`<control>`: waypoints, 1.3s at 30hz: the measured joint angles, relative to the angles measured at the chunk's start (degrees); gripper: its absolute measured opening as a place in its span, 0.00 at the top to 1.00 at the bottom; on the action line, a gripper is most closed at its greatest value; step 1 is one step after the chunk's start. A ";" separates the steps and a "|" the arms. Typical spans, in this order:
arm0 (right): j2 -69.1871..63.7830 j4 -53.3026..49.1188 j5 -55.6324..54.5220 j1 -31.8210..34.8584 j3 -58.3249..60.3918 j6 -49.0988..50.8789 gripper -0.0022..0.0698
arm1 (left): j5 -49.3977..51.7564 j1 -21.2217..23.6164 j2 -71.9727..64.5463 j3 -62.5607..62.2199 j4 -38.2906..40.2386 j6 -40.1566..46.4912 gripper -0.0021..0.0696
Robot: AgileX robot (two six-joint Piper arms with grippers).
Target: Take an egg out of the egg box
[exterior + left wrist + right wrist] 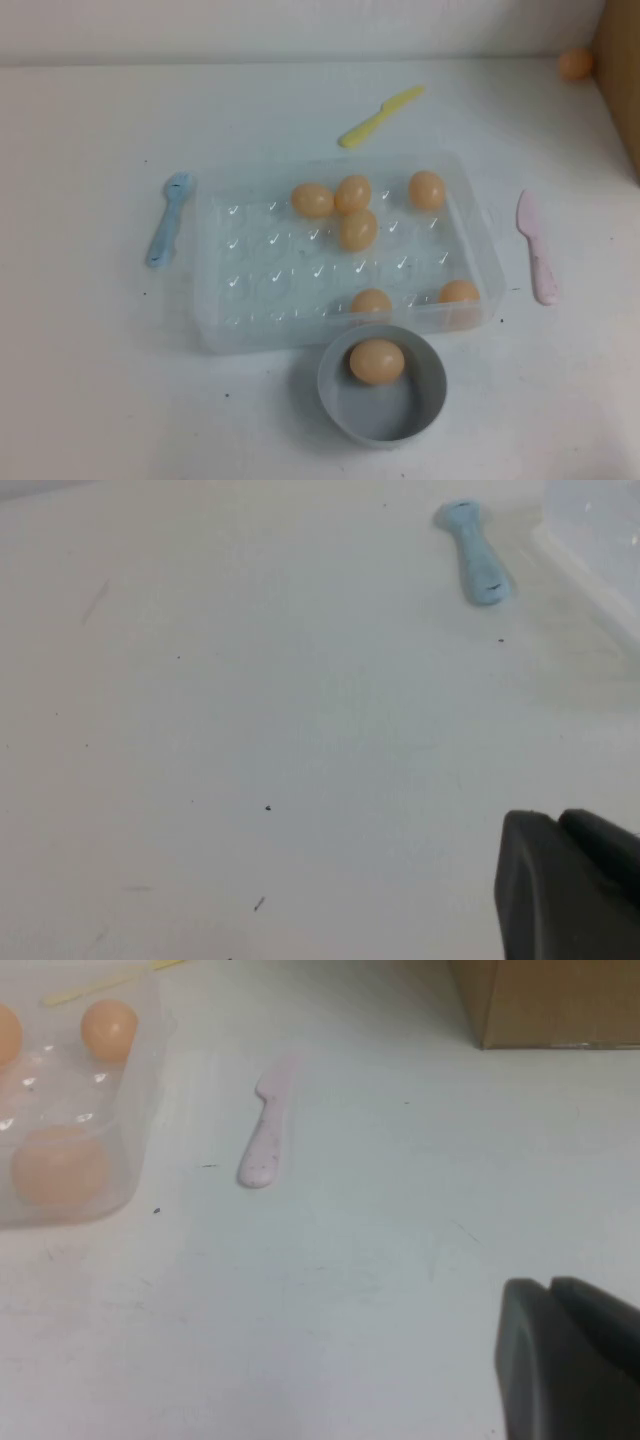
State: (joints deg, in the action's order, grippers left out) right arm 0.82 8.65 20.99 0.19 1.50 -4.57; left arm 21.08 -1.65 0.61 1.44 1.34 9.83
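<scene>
The clear egg box (pixel 215 300) lies mid-table and holds several pale orange eggs: a cluster of three (pixel 353 193) at the back, one (pixel 427 189) at the back right, two (pixel 459 292) at the front. One more egg (pixel 377 361) lies in a grey bowl (pixel 432 400) in front of the box. Neither arm shows in the high view. My left gripper (pixel 558 820) is shut and empty above bare table, left of the box (pixel 600 530). My right gripper (pixel 550 1285) is shut and empty, right of the box (pixel 135 1090), where three eggs (pixel 109 1026) show.
A blue spoon (pixel 168 215) lies left of the box and shows in the left wrist view (pixel 473 555). A pink knife (pixel 537 248) lies to the right (pixel 268 1135), a yellow knife (pixel 380 115) behind. A cardboard box (pixel 622 70) and a stray egg (pixel 575 64) are at the far right.
</scene>
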 joint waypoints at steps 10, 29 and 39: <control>0.00 0.00 0.00 0.00 0.00 0.00 0.99 | 0.00 0.00 0.00 0.00 0.00 0.00 0.98; 0.00 0.00 0.00 0.00 0.00 0.00 0.99 | -17.52 0.00 0.00 0.00 32.41 -12.46 0.98; 0.00 0.00 0.00 0.00 0.00 0.00 0.99 | -25.47 0.00 0.00 0.00 35.54 -13.25 0.98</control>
State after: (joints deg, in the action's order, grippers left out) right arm 0.82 8.65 20.99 0.19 1.50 -4.57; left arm -4.38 -1.65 0.61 1.44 36.88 -3.42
